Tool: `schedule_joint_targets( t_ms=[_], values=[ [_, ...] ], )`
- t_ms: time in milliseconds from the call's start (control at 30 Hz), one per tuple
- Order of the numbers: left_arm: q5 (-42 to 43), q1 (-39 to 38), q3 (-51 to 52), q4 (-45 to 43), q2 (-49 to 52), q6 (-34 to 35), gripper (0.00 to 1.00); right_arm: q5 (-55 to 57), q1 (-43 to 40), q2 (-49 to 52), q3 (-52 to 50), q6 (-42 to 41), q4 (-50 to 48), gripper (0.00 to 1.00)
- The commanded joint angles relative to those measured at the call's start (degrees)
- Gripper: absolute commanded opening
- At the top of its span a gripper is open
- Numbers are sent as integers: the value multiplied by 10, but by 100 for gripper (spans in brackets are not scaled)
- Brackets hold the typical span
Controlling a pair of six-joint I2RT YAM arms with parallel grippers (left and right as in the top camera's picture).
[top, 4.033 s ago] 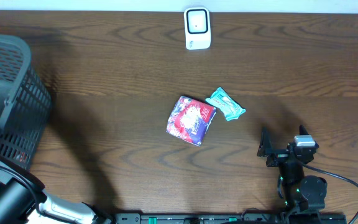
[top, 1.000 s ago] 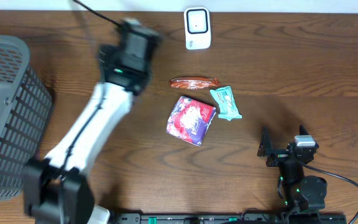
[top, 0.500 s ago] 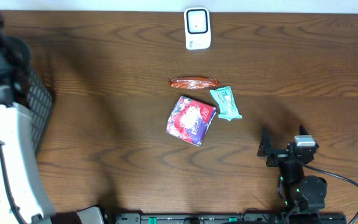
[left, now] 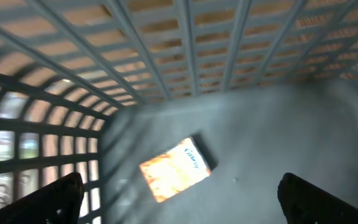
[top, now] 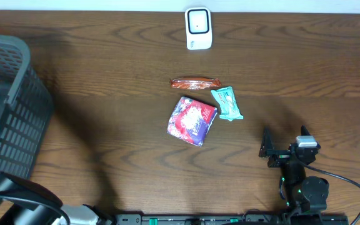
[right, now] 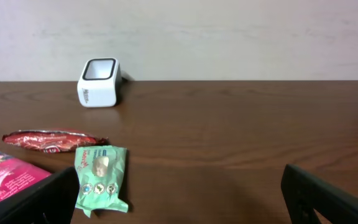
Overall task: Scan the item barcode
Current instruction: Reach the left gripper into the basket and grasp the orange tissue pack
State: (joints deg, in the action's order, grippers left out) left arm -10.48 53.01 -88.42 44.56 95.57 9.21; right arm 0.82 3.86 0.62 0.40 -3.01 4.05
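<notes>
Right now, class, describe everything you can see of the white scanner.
The scanner is a small white box, plastic by its look, with rounded corners and a dark-framed window on top. It stands at the far edge of the table, by the wall. Nothing touches it; the red packet lies apart, in front of it.

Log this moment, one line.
left pincer open in basket over orange packet | right pincer open, empty | red packet, teal packet, pink packet near scanner
</notes>
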Motion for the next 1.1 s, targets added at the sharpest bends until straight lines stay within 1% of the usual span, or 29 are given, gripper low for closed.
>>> schedule_joint_targets(
  t_ms=[0,133,267,400,467,500,733,1000,1067],
  values=[
    [70,3,20,-4,35,-22,99,-3,-3,-3,-1,-6,2,99],
    [70,0,45,-16,58,-27,99,-3,-3,-3,-1,-6,3,99],
    [68,-5,69,-27,75,-65,99,-3,-3,-3,-1,-6,2,99],
    [58,-5,100,-59,76,-76,99,-3,-3,-3,-1,-6,2,99],
    [42,-5,120,-82,76,-107,91,-3,-3,-3,-1,-6,2,99],
    [34,-5,131,-100,79,-110,91,-3,-3,-3,-1,-6,2,99],
    [34,-4,158,-137,98,-111,91,-3,-3,-3,-1,-6,3,99],
    [17,-4,158,-140,149,-111,91,-3,-3,-3,-1,-6,2,99],
    [17,-4,158,-137,161,-111,88,-3,-3,-3,-1,-6,3,99]
  ],
)
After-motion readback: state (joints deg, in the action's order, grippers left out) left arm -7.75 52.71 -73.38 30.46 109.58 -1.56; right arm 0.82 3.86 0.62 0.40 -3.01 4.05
